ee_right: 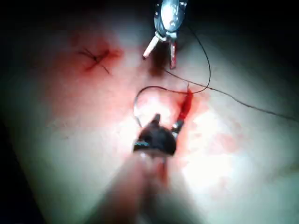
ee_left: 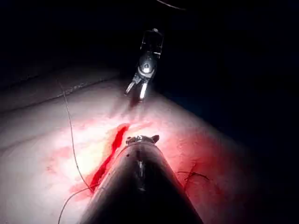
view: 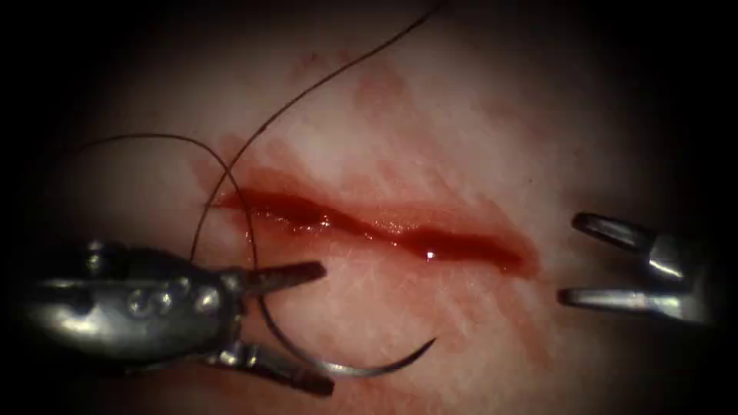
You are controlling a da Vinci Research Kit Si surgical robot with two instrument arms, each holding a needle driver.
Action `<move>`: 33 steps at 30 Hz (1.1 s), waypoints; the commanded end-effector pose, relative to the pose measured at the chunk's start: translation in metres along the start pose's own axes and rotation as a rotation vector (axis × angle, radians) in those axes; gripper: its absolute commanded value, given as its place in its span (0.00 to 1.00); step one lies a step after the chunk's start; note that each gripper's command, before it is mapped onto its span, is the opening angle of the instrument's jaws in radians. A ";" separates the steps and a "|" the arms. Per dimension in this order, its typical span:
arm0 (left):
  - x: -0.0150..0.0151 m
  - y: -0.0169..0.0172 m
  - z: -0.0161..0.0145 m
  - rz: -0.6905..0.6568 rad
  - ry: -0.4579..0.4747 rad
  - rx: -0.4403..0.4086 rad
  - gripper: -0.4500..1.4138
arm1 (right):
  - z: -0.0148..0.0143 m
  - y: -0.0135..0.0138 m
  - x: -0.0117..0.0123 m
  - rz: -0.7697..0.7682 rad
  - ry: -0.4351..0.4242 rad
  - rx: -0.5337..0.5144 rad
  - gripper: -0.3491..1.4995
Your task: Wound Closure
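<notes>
The tissue (view: 430,115) is lying across the endoscope view, pale and streaked with red fluid (view: 530,323). The cut (view: 384,227) is running through its middle from upper left to lower right, gaping and glistening red.

The left gripper (view: 315,327) is coming in from the picture's left, below the left end of the cut. Its jaws are standing spread apart, one just under the cut and one lower, and they are pinching nothing. The right gripper (view: 573,257) is sitting beyond the right end of the cut, its two jaws also spread wide and holding nothing.

The needle (view: 361,370) is lying free on the tissue below the cut. Its curve is passing between the left gripper's spread jaws, and its point is showing bare to the right of them; it is not in the tissue.

The thread (view: 307,92) is trailing down from the top of the endoscope view, looping by the left end of the cut and running on toward the needle. In the right wrist view, dark thread ends (ee_right: 96,58) are crossing on a reddened patch of tissue away from the cut.
</notes>
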 end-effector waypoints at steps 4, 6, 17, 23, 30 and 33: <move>0.0009 0.0003 0.0028 -0.003 -0.069 -0.018 0.66 | 0.0012 -0.0005 0.0001 0.000 -0.002 -0.002 0.44; 0.0010 0.0003 0.0037 -0.002 -0.106 -0.019 0.65 | 0.0014 -0.0007 0.0002 -0.001 -0.003 -0.004 0.44; -0.0024 -0.0002 0.0089 0.017 -0.260 -0.030 0.58 | 0.0026 -0.0015 0.0002 -0.005 -0.018 -0.010 0.45; -0.0038 -0.0008 0.0103 0.014 -0.304 -0.034 0.56 | 0.0031 -0.0019 0.0005 -0.004 -0.022 -0.013 0.45; -0.0031 -0.0006 0.0111 -0.067 -0.315 -0.036 0.18 | 0.0032 -0.0020 0.0005 -0.005 -0.022 -0.014 0.45; -0.0028 -0.0007 0.0112 -0.075 -0.319 -0.035 0.09 | 0.0032 -0.0020 0.0005 -0.005 -0.022 -0.014 0.45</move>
